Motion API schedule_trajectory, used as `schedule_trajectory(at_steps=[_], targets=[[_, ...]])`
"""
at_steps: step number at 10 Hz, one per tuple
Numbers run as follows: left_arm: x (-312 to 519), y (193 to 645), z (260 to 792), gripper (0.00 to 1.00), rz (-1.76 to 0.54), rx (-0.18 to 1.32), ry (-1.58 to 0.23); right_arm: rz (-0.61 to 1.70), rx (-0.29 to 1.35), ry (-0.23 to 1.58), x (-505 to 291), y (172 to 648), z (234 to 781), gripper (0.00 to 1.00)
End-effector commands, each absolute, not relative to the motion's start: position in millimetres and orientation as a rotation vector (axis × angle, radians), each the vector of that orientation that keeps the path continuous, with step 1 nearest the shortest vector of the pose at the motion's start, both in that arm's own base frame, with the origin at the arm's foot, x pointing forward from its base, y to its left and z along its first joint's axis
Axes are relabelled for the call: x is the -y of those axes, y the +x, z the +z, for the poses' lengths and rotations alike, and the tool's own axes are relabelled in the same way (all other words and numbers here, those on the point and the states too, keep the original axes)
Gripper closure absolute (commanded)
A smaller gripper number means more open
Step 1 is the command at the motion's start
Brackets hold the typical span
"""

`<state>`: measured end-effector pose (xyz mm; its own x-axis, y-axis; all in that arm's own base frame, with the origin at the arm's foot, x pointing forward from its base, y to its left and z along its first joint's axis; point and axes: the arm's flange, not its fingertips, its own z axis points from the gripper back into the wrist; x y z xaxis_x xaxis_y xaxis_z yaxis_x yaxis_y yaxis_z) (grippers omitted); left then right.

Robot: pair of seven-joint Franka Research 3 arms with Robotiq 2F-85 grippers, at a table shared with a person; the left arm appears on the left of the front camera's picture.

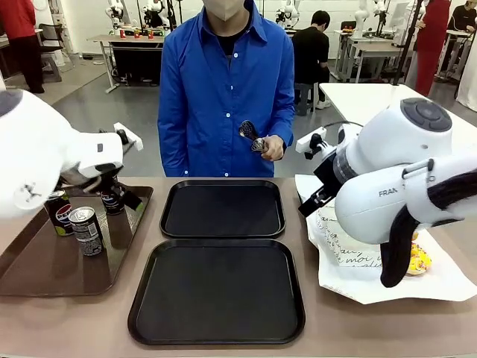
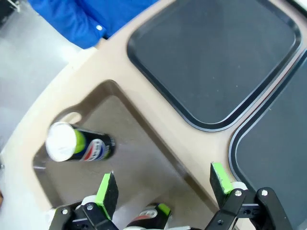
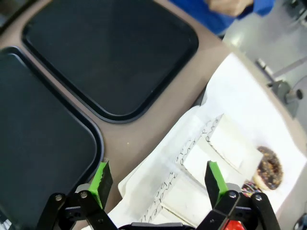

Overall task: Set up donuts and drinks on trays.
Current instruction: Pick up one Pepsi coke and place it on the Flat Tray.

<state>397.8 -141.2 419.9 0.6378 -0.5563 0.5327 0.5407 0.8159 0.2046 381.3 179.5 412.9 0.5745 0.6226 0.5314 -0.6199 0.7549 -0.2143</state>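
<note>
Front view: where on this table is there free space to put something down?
Both black square plastic trays, the far one and the near one, lie bare between the long brown tray and the white paper. Crowded: the brown tray's far end holds black cans; the paper holds donuts.

Smooth blk plastic trays (image 1: 222, 210), paper sleeves (image 3: 225, 143)
</note>
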Motion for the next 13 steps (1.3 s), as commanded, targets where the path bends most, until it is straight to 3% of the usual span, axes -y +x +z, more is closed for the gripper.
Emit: schedule_trajectory(at_steps=[1, 5, 6, 7, 8, 10, 11, 12, 13], targets=[[109.4, 312.9, 446.3, 0.0, -0.66, 0.617, 0.042, 0.763, 0.568, -0.047, -155.9, 299.7, 434.7, 0.0], [68.3, 231.4, 442.0, 0.0, -0.779, 0.449, -0.117, 0.776, 0.357, -0.088, -90.1, 186.9, 413.7, 0.0], [66.3, 225.6, 437.0, 0.0, -0.777, 0.43, -0.112, 0.779, 0.358, -0.065, -82.4, 184.0, 407.9, 0.0], [68.5, 233.9, 421.3, 0.0, -0.801, 0.556, 0.263, 0.794, 0.448, -0.245, -78.8, 199.8, 405.5, 0.0], [100.2, 310.9, 516.3, 0.0, -0.769, 0.44, -0.105, 0.757, 0.335, -0.108, -141.3, 280.4, 502.6, 0.0], [100.2, 310.9, 516.3, 0.0, -0.769, 0.44, -0.105, 0.761, 0.366, -0.151, -132.1, 269.9, 518.0, 0.0], [93.9, 307.6, 523.3, 0.0, -0.784, 0.449, -0.021, 0.569, 0.327, 0.247, -93.2, 285.8, 523.3, 0.0], [63.4, 311.4, 529.5, 0.0, -0.622, 0.5, -0.352, 0.378, 0.272, 0.615, -47.0, 300.2, 521.4, 0.0], [34.1, 316.1, 523.5, 0.0, -0.503, 0.472, -0.579, 0.256, 0.288, 0.756, 1.1, 316.3, 511.5, 0.0]])
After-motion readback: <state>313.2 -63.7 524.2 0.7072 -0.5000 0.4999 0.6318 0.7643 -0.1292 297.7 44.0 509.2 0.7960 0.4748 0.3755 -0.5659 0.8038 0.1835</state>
